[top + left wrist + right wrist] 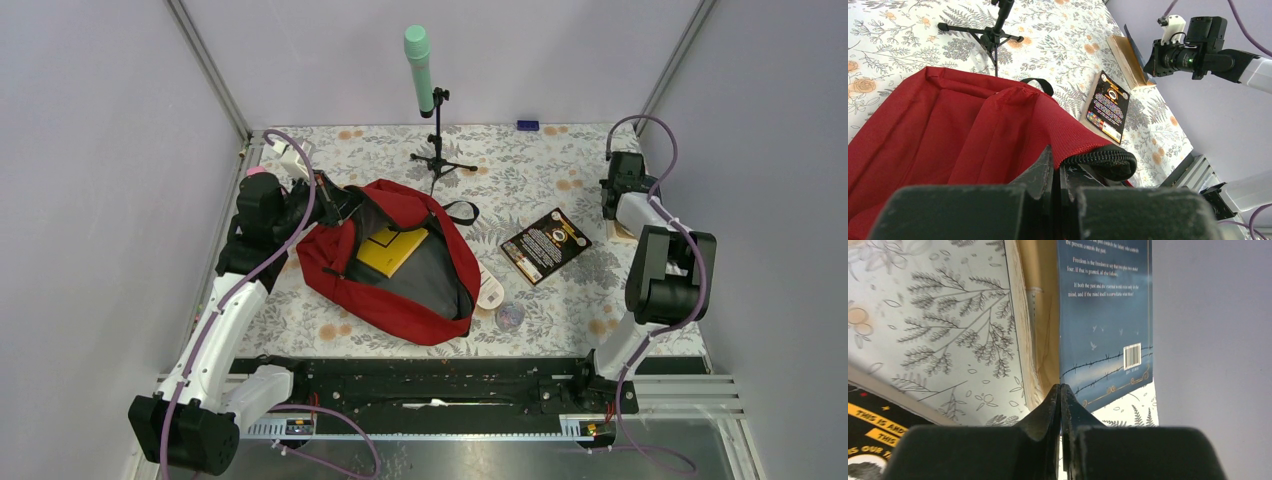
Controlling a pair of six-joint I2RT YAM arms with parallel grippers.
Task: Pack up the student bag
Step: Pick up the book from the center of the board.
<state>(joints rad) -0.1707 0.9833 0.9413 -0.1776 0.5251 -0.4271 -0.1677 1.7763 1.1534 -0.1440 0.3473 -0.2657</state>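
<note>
The red student bag (400, 305) lies open in the middle of the table, grey lining up, with a yellow book (392, 250) inside. My left gripper (335, 200) is shut on the bag's far-left rim; in the left wrist view (1055, 160) the jaws pinch the red fabric (973, 125) beside the black zipper edge (1108, 159). My right gripper (612, 208) is at the far right, shut at the lower corner of the raised blue cover (1105, 315) of a book (1128, 60) lying by the wall; its tips (1060, 387) meet where cover and pages part.
A black paperback (545, 245) lies right of the bag and also shows in the left wrist view (1108, 105). A green microphone on a tripod (435, 150) stands behind the bag. A white item (490, 290) and a small round object (510, 317) lie by the bag's right side.
</note>
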